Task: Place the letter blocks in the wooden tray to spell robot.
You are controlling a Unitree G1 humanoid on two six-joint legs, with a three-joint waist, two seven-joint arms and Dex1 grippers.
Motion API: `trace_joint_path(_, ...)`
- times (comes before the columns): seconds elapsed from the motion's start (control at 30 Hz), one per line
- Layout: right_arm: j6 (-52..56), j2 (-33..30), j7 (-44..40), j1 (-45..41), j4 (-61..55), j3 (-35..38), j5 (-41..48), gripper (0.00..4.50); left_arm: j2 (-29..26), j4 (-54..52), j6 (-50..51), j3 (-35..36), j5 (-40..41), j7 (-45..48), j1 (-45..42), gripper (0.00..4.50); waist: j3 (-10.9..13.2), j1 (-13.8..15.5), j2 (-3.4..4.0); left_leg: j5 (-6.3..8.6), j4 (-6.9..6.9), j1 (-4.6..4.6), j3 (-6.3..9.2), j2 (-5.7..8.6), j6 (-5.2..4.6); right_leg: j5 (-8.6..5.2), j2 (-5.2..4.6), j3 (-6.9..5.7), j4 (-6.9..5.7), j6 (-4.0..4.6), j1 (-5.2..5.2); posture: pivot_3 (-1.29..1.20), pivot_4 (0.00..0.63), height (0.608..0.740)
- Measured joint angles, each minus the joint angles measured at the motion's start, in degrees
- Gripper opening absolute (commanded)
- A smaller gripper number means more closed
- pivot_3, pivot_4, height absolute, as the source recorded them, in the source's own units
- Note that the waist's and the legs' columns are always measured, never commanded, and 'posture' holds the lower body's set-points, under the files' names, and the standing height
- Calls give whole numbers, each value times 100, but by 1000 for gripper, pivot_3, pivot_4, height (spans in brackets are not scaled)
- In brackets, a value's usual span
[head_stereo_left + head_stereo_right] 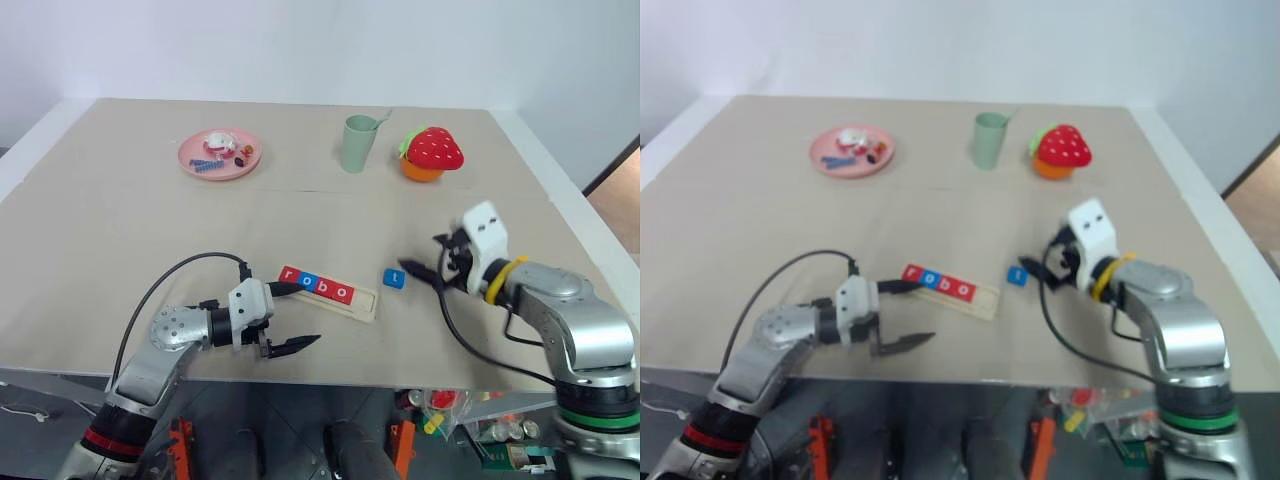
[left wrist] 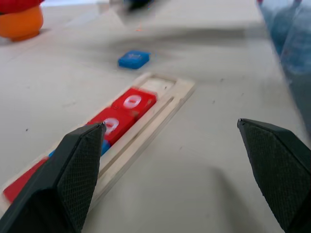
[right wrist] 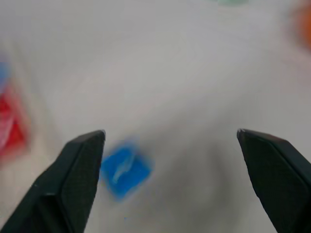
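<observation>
Tiles r, o, b, o sit in the wooden tray; both tools gape empty.

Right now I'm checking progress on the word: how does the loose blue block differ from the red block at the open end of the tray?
The loose blue block lies on the bare table, apart from the wooden tray; the end red block sits in the tray's groove beside the other tiles. One is blue, the other red. The blue one lies nearest the open right hand. Both are small flat square tiles with a white letter.
</observation>
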State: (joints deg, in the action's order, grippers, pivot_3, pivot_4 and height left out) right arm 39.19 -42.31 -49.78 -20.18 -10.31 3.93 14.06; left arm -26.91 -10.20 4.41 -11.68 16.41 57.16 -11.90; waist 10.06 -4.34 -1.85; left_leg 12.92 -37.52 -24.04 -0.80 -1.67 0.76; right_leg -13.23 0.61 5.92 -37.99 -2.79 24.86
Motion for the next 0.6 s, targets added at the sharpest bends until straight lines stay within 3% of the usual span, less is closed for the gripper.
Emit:
trace_joint_path(0.1, -1248, -138, -1051, -100, 1086, -326, 15, 4477, -43, -168, 112, -11, 29, -17, 36, 4500, 3, -43, -2, 1, 0, 17, -18, -6, -2, 9, 9, 22, -8, 4, 2, 0, 150, 740)
trace_joint_path(0.2, -2068, -124, -1504, -415, 1721, -562, -73, 4477, -83, -285, 188, -4, 35, -52, 117, 4500, 7, -45, 1, -7, 0, 37, -21, -7, -13, 14, 11, 24, -17, 8, -11, 0, 150, 740)
trace_joint_path(0.4, -2637, 257, -1638, -1064, 2597, -703, -143, 4477, -115, -513, 305, 4, 34, -133, 284, 4500, 12, -24, -5, -11, -2, 77, -23, -4, -10, 14, 7, 27, -15, 8, -60, 0, 150, 740)
trace_joint_path(0.6, -2800, 404, -1633, -1123, 3028, -848, -243, 4477, -139, -665, 373, 8, 33, -232, 369, 4500, 12, -2, -5, -10, 1, 73, -23, -1, -9, 10, 2, 27, -13, 1, -58, 0, 150, 740)
